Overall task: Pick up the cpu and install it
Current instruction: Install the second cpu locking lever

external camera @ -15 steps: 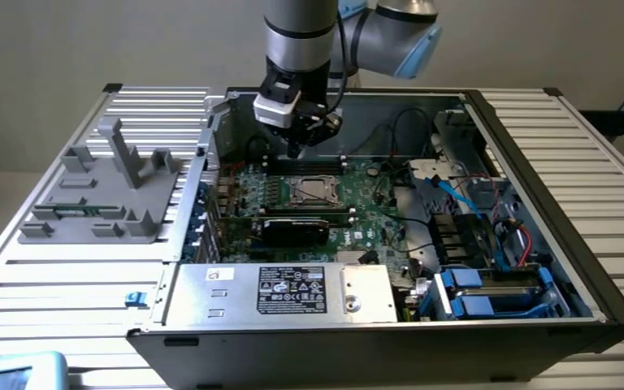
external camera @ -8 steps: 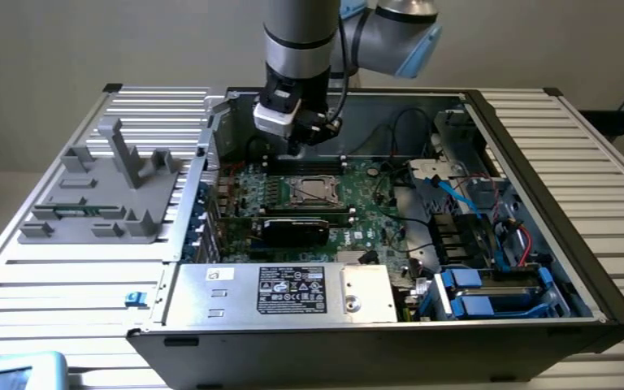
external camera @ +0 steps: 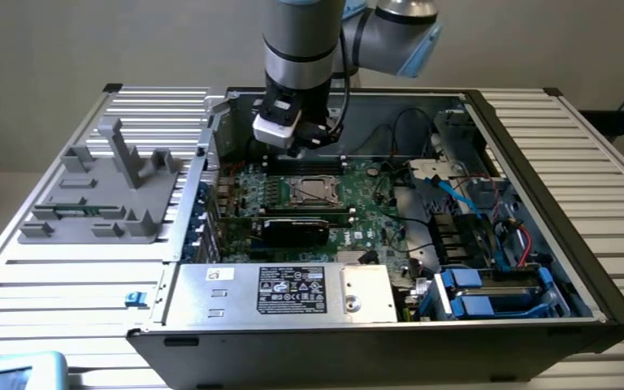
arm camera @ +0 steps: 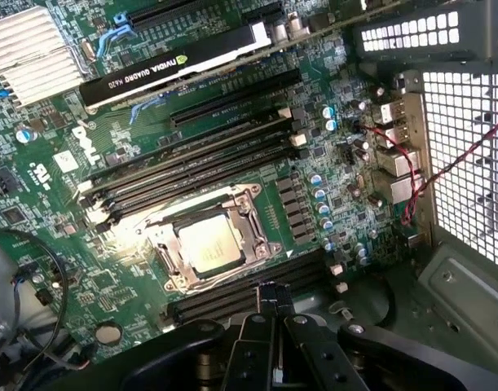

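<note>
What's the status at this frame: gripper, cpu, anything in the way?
Gripper shut, empty, above the motherboard. Cpu seated in its socket, apart from gripper. Nothing between them.

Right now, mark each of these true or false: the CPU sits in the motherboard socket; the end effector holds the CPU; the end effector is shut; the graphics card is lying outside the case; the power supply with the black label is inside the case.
1. The CPU sits in the socket on the motherboard. True.
2. The end effector holds the CPU. False: it hangs above the board, apart from the chip, with nothing between its fingers.
3. The end effector is shut. True.
4. The graphics card lies outside the case. False: it is plugged into a motherboard slot.
5. The power supply with the black label is inside the case. True.
</note>
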### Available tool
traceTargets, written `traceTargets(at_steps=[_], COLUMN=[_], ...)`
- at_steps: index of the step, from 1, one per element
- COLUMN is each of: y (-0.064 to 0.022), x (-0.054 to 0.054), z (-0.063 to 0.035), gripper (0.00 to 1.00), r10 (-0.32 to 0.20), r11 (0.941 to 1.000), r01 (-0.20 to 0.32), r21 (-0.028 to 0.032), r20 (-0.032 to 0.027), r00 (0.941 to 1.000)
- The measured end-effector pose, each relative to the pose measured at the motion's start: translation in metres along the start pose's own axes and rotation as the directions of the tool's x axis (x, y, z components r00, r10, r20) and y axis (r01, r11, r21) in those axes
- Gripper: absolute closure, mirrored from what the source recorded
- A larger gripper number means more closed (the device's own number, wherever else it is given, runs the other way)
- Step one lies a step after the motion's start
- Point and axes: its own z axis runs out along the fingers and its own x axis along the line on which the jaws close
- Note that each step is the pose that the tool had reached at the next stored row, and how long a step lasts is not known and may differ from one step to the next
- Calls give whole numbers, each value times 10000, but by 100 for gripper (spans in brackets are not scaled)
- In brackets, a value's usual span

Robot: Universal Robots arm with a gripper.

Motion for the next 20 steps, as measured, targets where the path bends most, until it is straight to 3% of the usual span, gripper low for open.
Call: traceTargets(at_steps=[2,4,6,9,10,20], y=[22,58,95,152,171,249], x=[9,22,38,60,70,105], z=[-5,-15,-25,-28,-26,120], gripper=[89,89,89,89,89,89], r10=[-1,-3,-5,-14,-14,-7], r11=[10000,9999,9997,9988,9985,9986], r01=[1,2,3,4,1,-6], r21=[26,116,235,499,550,531], r20=[11,47,99,207,237,247], r00=[10000,10000,10000,9998,9997,9997])
